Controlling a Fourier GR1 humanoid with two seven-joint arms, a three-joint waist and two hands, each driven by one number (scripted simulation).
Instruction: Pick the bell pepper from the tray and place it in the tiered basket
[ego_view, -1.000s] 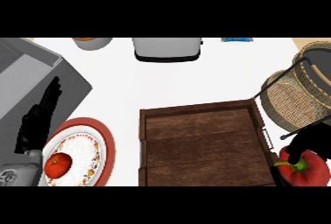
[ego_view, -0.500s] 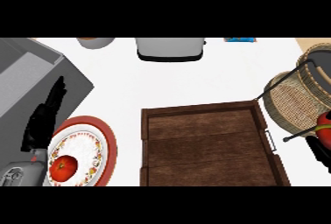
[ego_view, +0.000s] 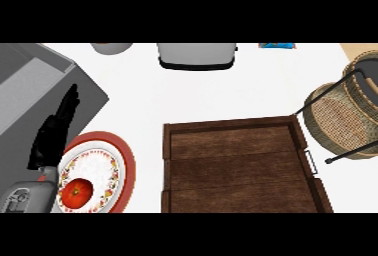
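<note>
The bell pepper was not visible anywhere in the head view — neither on the tray (ego_view: 240, 170), whose wooden floor showed bare, nor in the tiered basket (ego_view: 341, 120) at the right edge. The right hand was likewise out of view, so whether it was clenched, released or grasping the pepper could not be told.

Risk, as a judgement: with pepper and hand both outside the view, any release would go unchecked; the pepper could strike the basket's dark wire frame or land on the wicker rim and roll onto the table (ego_view: 221, 95).

The basket's lower tier stood just beside the tray's right handle, leaving little room between them. Open table lay beyond the tray's far wall, up to the grey appliance (ego_view: 197, 55) at the far edge.

The left hand (ego_view: 53, 135) rested at the view's left, fingers straight and relaxed, grasping nothing, just beside the red-rimmed plate (ego_view: 122, 160) carrying a tomato (ego_view: 76, 192) — well apart from the basket.
</note>
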